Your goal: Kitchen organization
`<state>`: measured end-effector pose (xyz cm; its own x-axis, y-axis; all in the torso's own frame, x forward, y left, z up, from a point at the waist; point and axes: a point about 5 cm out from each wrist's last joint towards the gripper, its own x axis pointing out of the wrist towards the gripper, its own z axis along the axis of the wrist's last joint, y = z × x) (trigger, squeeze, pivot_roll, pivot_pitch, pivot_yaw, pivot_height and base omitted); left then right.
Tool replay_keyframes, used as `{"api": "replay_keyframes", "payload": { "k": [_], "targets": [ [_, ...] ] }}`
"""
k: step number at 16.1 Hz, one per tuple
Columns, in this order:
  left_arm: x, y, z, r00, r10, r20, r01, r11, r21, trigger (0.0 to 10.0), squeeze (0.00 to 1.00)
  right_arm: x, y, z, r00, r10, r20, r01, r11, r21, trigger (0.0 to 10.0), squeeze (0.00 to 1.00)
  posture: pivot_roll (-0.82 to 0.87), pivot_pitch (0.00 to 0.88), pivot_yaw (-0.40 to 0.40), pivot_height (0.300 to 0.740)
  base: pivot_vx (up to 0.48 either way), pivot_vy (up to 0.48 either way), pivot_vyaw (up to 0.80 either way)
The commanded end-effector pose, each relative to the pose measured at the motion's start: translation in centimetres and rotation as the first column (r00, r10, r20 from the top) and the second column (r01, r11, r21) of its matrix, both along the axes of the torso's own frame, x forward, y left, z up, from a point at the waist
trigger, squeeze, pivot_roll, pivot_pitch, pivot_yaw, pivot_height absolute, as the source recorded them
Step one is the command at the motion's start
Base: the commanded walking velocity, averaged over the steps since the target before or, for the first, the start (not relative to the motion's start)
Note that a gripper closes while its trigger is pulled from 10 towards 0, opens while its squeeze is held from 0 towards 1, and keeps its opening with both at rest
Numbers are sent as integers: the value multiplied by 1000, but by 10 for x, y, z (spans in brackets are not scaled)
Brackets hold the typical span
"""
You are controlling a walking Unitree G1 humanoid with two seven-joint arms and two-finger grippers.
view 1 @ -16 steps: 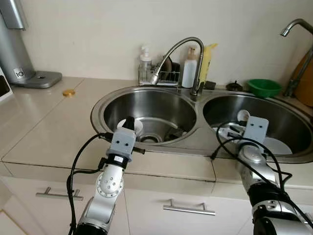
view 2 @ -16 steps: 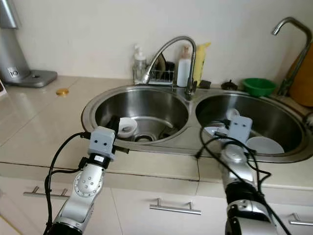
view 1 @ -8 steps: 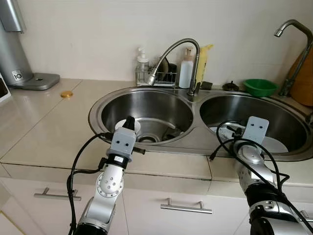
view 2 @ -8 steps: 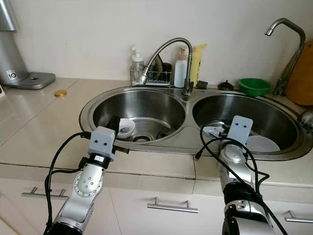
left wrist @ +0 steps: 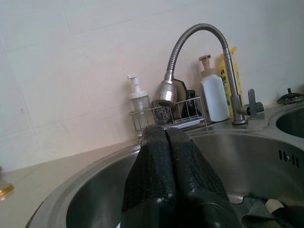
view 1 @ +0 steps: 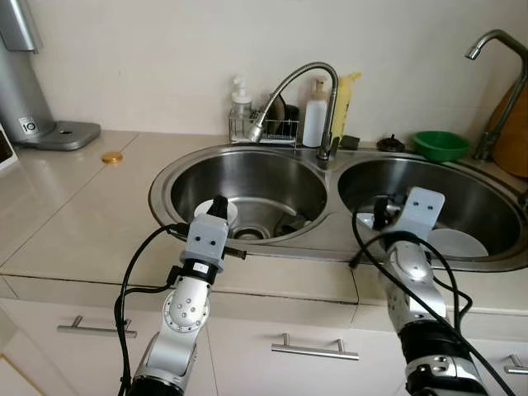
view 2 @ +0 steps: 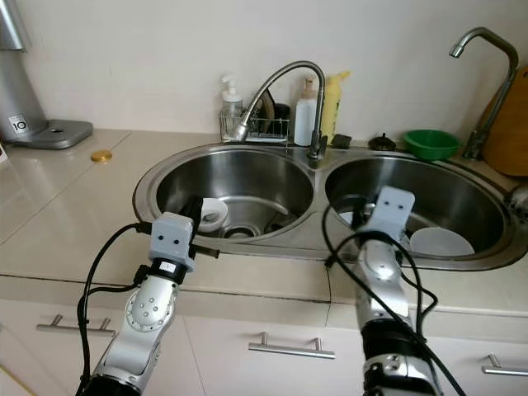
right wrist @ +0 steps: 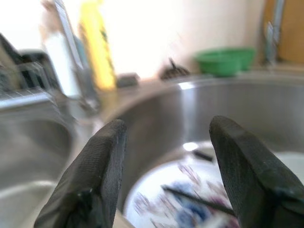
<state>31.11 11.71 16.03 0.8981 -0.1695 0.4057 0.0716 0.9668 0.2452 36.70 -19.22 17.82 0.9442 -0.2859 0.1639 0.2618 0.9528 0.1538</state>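
Observation:
A double steel sink [view 1: 330, 235] lies before me. My left gripper [view 1: 219, 203] hangs shut and empty over the front rim of the left basin, just ahead of a white cup [view 2: 216, 216] on the basin floor. The right gripper [right wrist: 168, 124] stands open with nothing between its fingers, above the near left part of the right basin. Below it lies a patterned plate [right wrist: 175, 204], and a plain white plate [view 1: 462, 243] rests further right in that basin. A dark cloth [left wrist: 256, 209] lies near the left basin's drain.
A bendy faucet [view 1: 301, 78] arches over the left basin. Behind it stand a wire rack with a soap pump [view 1: 241, 99], a white bottle [view 1: 316, 120] and a yellow bottle [view 1: 346, 103]. A green bowl [view 1: 441, 144] and a second tap [view 1: 495, 49] sit back right. A grey appliance [view 1: 25, 82] stands far left.
My right arm has swung a little to the left over the right basin. The left arm has stayed put. The camera shifted slightly.

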Motion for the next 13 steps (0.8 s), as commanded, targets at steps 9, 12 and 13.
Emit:
{"api": "replay_keyframes", "payload": {
  "k": [9, 12, 13],
  "targets": [
    [-3, 0, 8, 999, -14, 49, 15, 1000, -18, 10000, 0, -18, 25, 21, 975, 83, 207, -62, 993, -102, 10000, 0, 30, 0, -10, 740, 0, 0, 0],
    [-3, -1, 9, 998, -19, 55, 20, 1000, -15, 10000, 0, -19, 26, 21, 974, 86, 207, -66, 992, -103, 10000, 0, 29, 0, -7, 740, 0, 260, 0],
    [-3, -1, 9, 998, -20, 56, 21, 1000, -13, 10000, 0, -19, 27, 20, 975, 86, 207, -66, 993, -102, 10000, 0, 29, 0, -6, 740, 0, 266, 0]
  ]
}}
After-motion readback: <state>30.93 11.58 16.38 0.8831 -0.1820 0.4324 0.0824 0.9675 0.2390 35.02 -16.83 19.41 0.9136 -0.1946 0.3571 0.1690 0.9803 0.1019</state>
